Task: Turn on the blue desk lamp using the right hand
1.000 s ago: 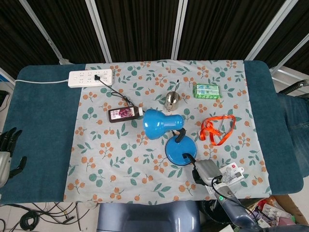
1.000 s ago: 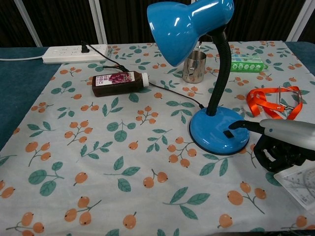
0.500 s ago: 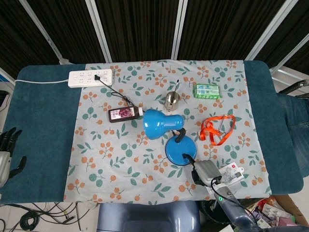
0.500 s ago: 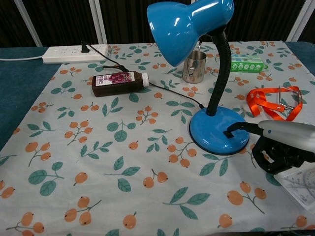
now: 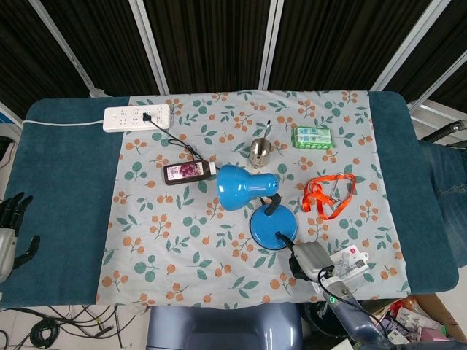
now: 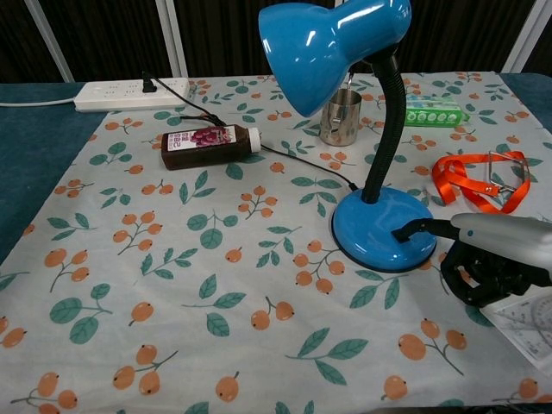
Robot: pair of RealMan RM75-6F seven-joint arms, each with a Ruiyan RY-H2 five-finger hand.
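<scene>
My right hand (image 6: 492,259) sits at the near right of the table, one finger (image 6: 414,229) extended onto the round base of the blue desk lamp (image 6: 382,228), the others curled in, grasping nothing. I judge the base hard, smooth and fairly heavy, so a straight-down press on its dark switch shouldn't slide it; the bendy black neck behind needs no touching.

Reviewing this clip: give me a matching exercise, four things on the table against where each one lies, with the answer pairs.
Things:
1. power strip
2. orange lanyard
3. metal cup
4. right hand

Places:
A. behind the blue desk lamp, mid-table
B. far left corner, a black plug in it
C. a fingertip on the lamp's base
D. right of the lamp, on the floral cloth

Pairs: 1-B, 2-D, 3-A, 4-C
</scene>
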